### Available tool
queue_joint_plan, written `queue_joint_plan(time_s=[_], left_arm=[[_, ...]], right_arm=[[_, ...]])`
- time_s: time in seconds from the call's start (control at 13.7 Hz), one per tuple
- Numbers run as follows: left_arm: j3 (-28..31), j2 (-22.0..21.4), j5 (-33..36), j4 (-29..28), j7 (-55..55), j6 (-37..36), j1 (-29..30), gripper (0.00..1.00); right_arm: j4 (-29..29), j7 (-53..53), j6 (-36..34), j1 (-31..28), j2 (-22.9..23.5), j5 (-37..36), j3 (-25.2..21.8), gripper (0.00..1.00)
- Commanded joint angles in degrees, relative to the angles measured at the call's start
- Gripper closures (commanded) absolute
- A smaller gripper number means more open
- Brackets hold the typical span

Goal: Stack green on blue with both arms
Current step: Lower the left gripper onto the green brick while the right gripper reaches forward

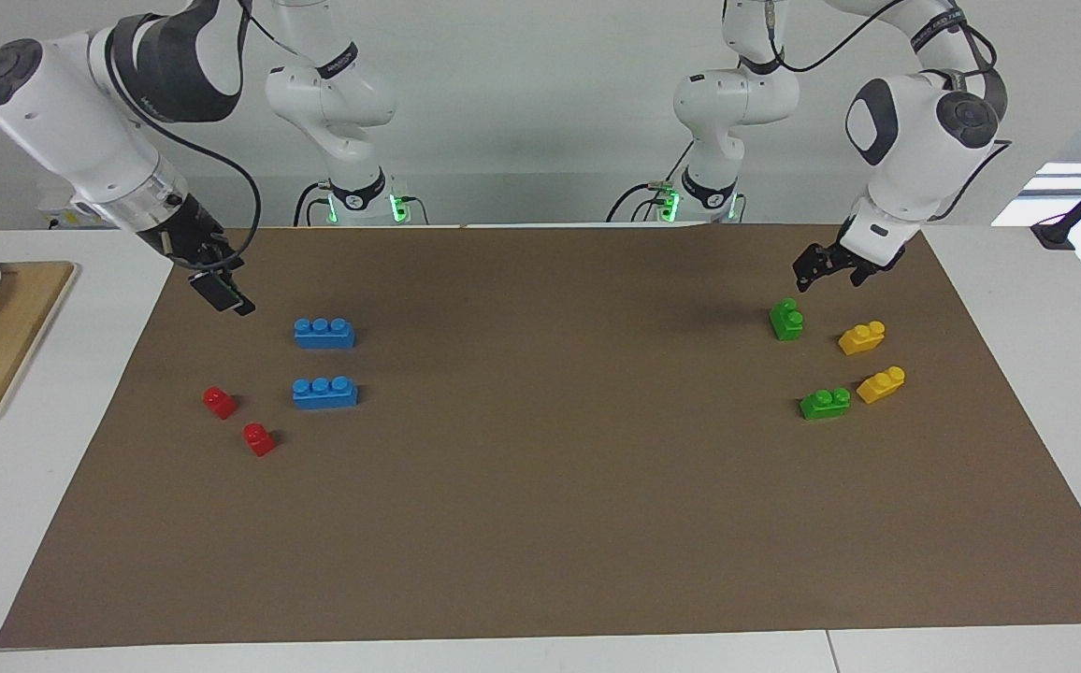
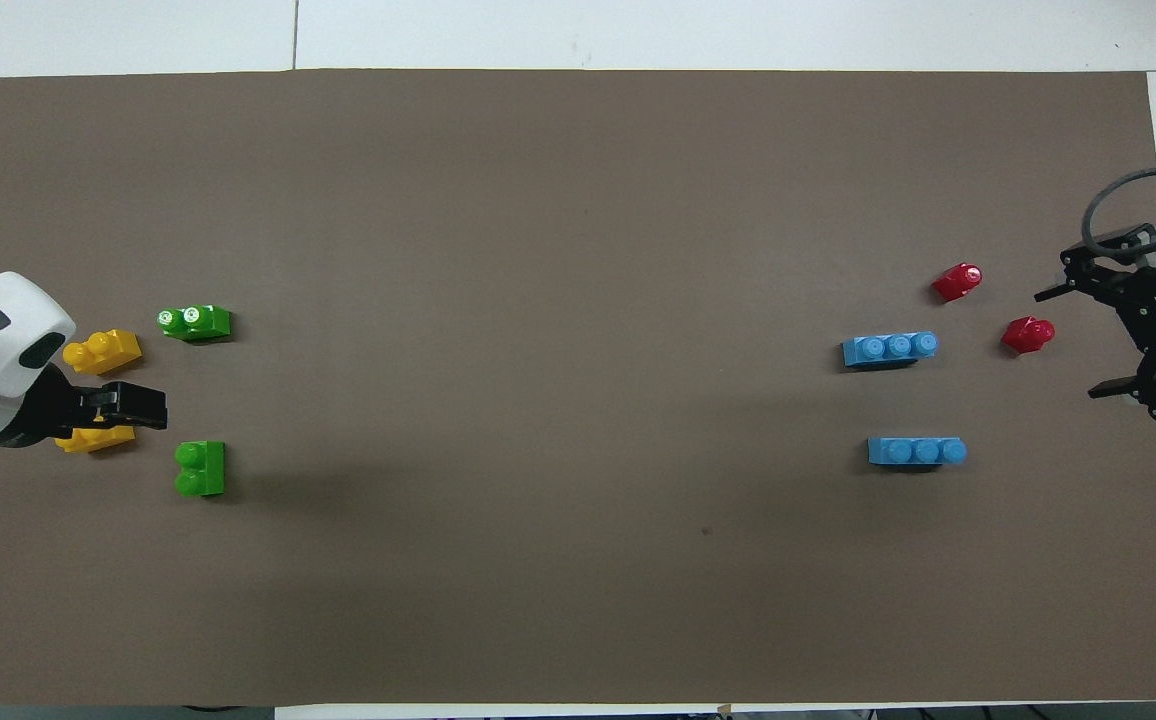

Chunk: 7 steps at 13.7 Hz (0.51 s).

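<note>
Two green bricks lie toward the left arm's end of the table: one nearer the robots (image 1: 786, 319) (image 2: 200, 468), one farther (image 1: 825, 403) (image 2: 194, 321). Two blue bricks lie toward the right arm's end: one nearer (image 1: 324, 333) (image 2: 916, 451), one farther (image 1: 324, 393) (image 2: 889, 348). My left gripper (image 1: 826, 273) (image 2: 153, 405) is open and empty, in the air close beside the nearer green brick and partly over a yellow brick. My right gripper (image 1: 227, 297) (image 2: 1068, 343) is open and empty, in the air at the mat's edge, beside the red bricks.
Two yellow bricks (image 1: 861, 337) (image 1: 881, 384) lie beside the green ones, toward the table's end. Two red bricks (image 1: 220, 402) (image 1: 259, 438) lie beside the farther blue brick. A wooden board (image 1: 7, 336) with a plate sits off the brown mat (image 1: 540, 523).
</note>
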Motion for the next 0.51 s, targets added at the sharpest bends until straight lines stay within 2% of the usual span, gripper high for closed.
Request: queue_joint_plan(time_s=[0.0, 0.22, 0.44], left_arm=[[-0.4, -1.2, 0.6, -5.7, -0.1, 4.1, -0.3, 0.0], [-0.4, -1.5, 0.6, -8.4, -0.7, 5.6, -0.3, 0.0], [-0.4, -0.9, 0.6, -10.5, -0.5, 9.4, 0.3, 0.0]], right_arm=[[0.0, 3.4, 2.7, -1.1, 4.0, 5.6, 0.6, 0.02], [-0.1, 5.0, 4.7, -1.5, 7.9, 9.7, 0.6, 0.02], [-3.0, 4.3, 8.5, -0.9, 8.3, 9.7, 0.7, 0.02]])
